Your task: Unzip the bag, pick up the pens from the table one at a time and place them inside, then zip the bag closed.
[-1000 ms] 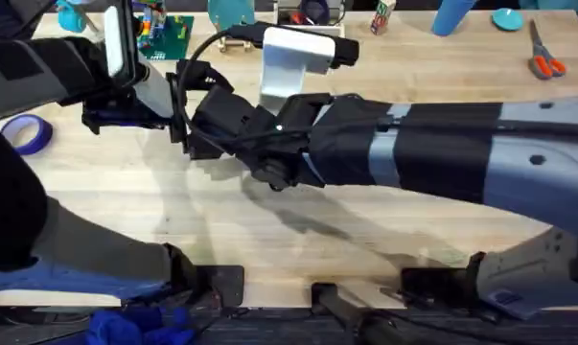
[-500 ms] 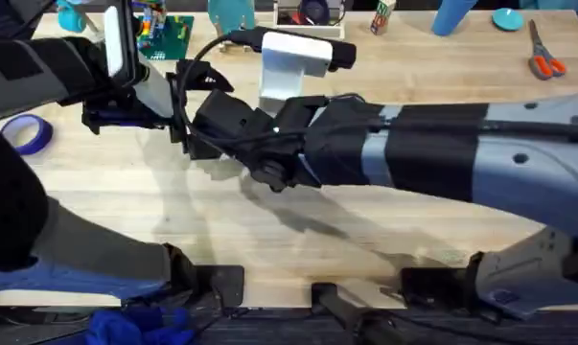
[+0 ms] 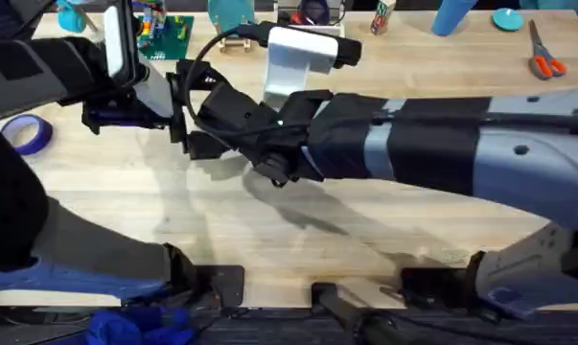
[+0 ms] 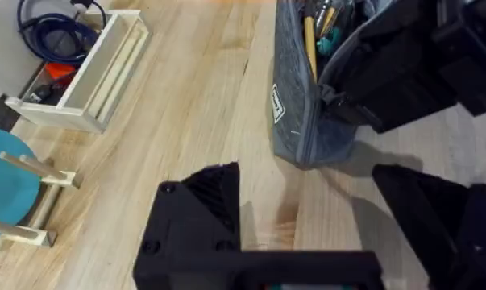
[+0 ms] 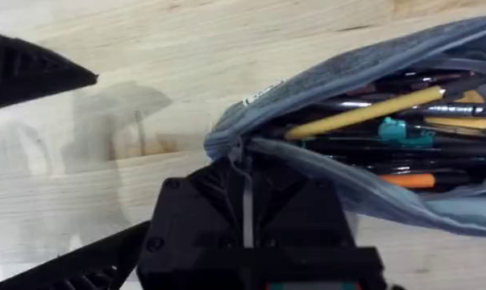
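both grippers meet over the bench just left of its middle (image 3: 298, 240). in our right wrist view the right gripper (image 5: 244, 211) sits at the end of the bag (image 5: 363, 161), its black fingers pressed together on the thin metal zipper pull (image 5: 244, 189) right at the bag's corner. the bag lies open along its zipper, and we see several pens inside: a yellow pen (image 5: 363, 113) lying lengthwise, dark pens beside it, plus a teal clip and an orange piece whose owners we cannot tell. from the left wrist view the left gripper (image 4: 331, 217) hangs just beside the bag's end, its black fingers (image 4: 214, 193) spread wide with bare wood between them and nothing held; the bag (image 4: 295, 105) lies just beyond them, with the right gripper's dark body against its open mouth. overhead, the right arm (image 3: 413, 158) reaches across the middle and covers the bag. orange scissors (image 3: 545, 59) lie at the far right edge, a roll of blue tape (image 3: 25, 132) at the left, and a white tray (image 4: 89, 72) with cables rests well apart from the bag.
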Controlling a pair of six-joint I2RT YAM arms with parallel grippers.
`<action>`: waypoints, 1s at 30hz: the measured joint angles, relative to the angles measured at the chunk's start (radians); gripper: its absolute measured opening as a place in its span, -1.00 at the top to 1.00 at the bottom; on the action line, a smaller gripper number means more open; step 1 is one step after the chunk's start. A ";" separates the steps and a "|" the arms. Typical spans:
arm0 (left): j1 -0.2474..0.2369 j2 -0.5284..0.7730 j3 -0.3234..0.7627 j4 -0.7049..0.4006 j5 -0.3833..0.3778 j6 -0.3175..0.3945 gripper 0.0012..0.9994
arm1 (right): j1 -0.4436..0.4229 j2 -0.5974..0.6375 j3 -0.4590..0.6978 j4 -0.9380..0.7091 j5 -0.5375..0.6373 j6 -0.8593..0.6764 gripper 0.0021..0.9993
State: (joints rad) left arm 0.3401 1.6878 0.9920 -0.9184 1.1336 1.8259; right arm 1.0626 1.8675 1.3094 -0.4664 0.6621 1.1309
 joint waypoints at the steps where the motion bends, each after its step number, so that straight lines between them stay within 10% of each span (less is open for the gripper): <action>1: 0.000 0.000 0.000 0.001 0.000 0.000 -0.99 | 0.000 0.000 0.000 0.001 0.000 0.000 0.91; 30: 0.000 0.000 0.000 0.003 0.000 0.000 -0.99 | 0.000 0.000 0.000 0.008 0.000 0.000 0.94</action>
State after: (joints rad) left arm 0.3401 1.6878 0.9920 -0.9157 1.1336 1.8259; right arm 1.0626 1.8675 1.3094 -0.4587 0.6621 1.1305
